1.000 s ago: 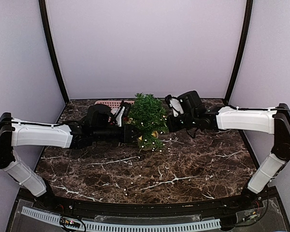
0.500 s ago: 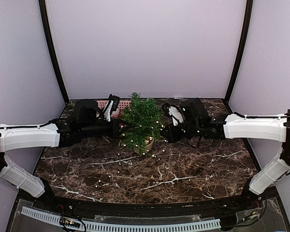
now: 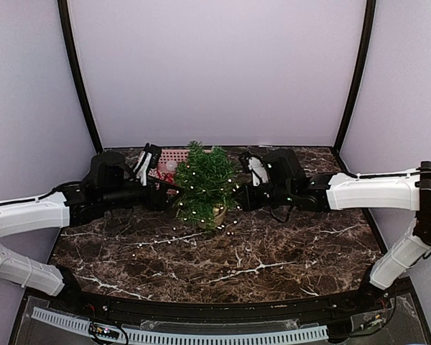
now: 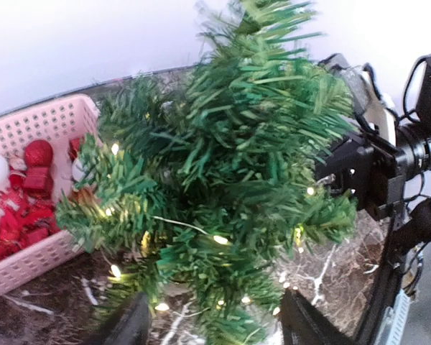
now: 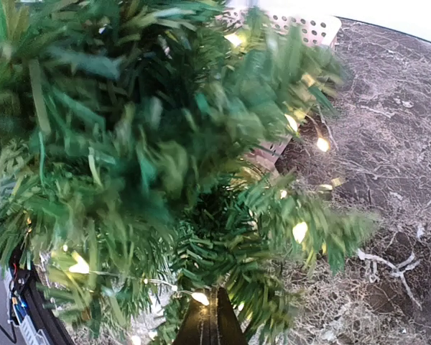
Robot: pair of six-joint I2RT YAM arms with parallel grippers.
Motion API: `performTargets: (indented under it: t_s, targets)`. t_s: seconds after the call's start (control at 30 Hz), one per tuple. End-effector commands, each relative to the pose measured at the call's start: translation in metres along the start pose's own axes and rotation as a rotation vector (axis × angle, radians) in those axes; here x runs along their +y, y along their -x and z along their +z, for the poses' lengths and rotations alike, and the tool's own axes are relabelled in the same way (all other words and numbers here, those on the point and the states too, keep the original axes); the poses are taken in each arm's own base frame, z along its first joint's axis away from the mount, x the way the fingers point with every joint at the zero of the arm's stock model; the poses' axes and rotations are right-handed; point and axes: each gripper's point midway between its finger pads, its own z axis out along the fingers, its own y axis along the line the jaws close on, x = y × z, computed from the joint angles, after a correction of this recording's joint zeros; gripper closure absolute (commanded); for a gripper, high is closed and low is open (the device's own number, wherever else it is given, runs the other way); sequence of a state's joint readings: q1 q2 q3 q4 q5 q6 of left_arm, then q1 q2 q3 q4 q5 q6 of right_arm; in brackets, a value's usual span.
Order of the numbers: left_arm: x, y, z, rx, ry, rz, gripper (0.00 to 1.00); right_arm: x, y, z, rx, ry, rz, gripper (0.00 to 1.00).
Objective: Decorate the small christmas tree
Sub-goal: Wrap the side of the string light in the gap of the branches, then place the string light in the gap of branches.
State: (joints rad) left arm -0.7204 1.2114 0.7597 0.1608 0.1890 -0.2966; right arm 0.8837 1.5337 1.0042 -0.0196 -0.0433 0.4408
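Tree (image 3: 203, 183): slid left with my arms.
Left end effector (image 4: 214, 327): spread, empty.
Right end effector (image 5: 210, 325): shut.
Lights (image 4: 220, 239): still being strung; more winding next, I judge.

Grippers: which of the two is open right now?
The left gripper: its fingers stand wide apart, facing the small christmas tree. The right gripper has its fingers pressed together into one dark point.

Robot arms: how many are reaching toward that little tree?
2. The left arm comes in from the left and the right arm from the right. Both end close beside the small christmas tree in the middle. No other arm shows.
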Motion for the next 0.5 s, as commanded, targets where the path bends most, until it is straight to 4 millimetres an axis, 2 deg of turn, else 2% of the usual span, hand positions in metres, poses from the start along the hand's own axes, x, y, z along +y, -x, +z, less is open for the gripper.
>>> performTargets:
  t_s: [0.0, 0.03, 0.07, 0.1, 0.13, 0.17, 0.2, 0.23, 0.27, 0.3, 0.33, 0.37, 0.47]
  targets:
    - [0.014, -0.013, -0.036, -0.06, 0.073, -0.027, 0.24, 0.006, 0.011, 0.0, -0.067, 0.018, 0.018, 1.0]
    - [0.012, -0.012, -0.045, -0.083, 0.071, -0.048, 0.18, 0.006, 0.012, -0.001, -0.071, 0.022, 0.019, 1.0]
    - [0.017, -0.026, -0.047, -0.062, 0.081, -0.062, 0.16, 0.006, 0.013, -0.001, -0.073, 0.021, 0.022, 1.0]
    - [0.016, -0.027, -0.053, -0.074, 0.074, -0.082, 0.14, 0.007, 0.013, -0.001, -0.075, 0.024, 0.022, 0.99]
    - [0.018, -0.043, -0.055, -0.054, 0.07, -0.094, 0.13, 0.007, 0.015, -0.002, -0.08, 0.025, 0.022, 0.97]
    - [0.018, -0.047, -0.056, -0.053, 0.063, -0.117, 0.12, 0.007, 0.015, -0.003, -0.083, 0.025, 0.022, 0.94]
    - [0.021, -0.065, -0.055, -0.023, 0.055, -0.131, 0.12, 0.007, 0.016, -0.004, -0.087, 0.025, 0.021, 0.92]
    - [0.018, -0.07, -0.053, -0.026, 0.029, -0.143, 0.12, 0.008, 0.017, -0.005, -0.09, 0.026, 0.022, 0.91]
    - [0.022, -0.088, -0.051, -0.001, 0.029, -0.152, 0.12, 0.008, 0.017, -0.006, -0.093, 0.026, 0.021, 0.88]
    - [0.019, -0.087, -0.05, -0.024, -0.001, -0.148, 0.12, 0.009, 0.019, -0.008, -0.098, 0.029, 0.021, 0.85]
    - [0.022, -0.105, -0.047, 0.005, -0.003, -0.146, 0.12, 0.01, 0.02, -0.01, -0.103, 0.035, 0.021, 0.82]
    - [0.018, -0.101, -0.046, -0.023, -0.037, -0.131, 0.12, 0.012, 0.022, -0.013, -0.112, 0.041, 0.021, 0.76]
    - [0.018, -0.114, -0.038, -0.032, -0.068, -0.078, 0.12, 0.015, 0.026, -0.023, -0.139, 0.064, 0.026, 0.64]
